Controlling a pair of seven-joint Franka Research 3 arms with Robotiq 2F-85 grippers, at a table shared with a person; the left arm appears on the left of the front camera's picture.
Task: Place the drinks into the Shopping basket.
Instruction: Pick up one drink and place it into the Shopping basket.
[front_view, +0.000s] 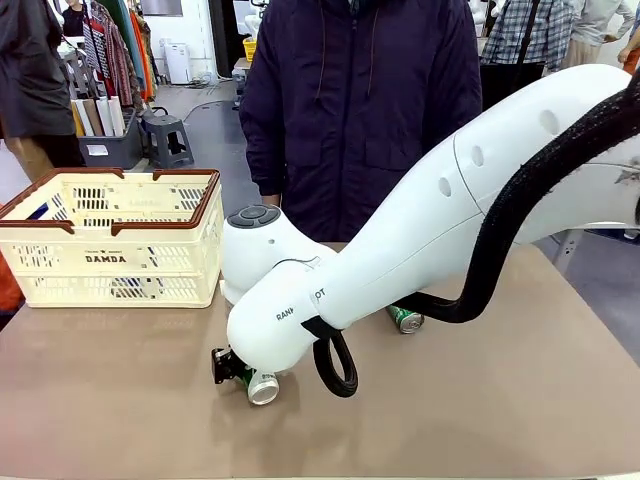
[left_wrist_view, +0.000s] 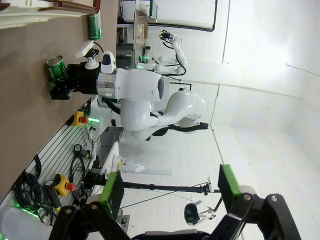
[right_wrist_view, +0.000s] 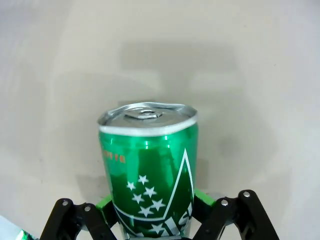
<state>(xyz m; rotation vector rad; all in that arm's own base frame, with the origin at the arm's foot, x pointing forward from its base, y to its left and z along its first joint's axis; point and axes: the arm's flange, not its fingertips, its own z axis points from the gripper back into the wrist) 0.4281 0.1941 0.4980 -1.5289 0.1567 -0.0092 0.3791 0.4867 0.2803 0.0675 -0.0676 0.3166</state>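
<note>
Across the brown bench (front_view: 520, 400) the white right arm (front_view: 430, 230) leaned low from the right side, and the right jaws pinched a green can (right_wrist_view: 148, 170) down at the bench surface, its silver end pointing away from them. Well off to their left and farther back stood the Shopping basket (front_view: 110, 262). A second green can (front_view: 405, 320) lay on the opposite side of them, behind the arm. Left jaws stood spread wide, green pads (left_wrist_view: 113, 191) well apart.

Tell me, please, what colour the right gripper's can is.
The can is green with white stars, silver top; best in right wrist view.
</note>
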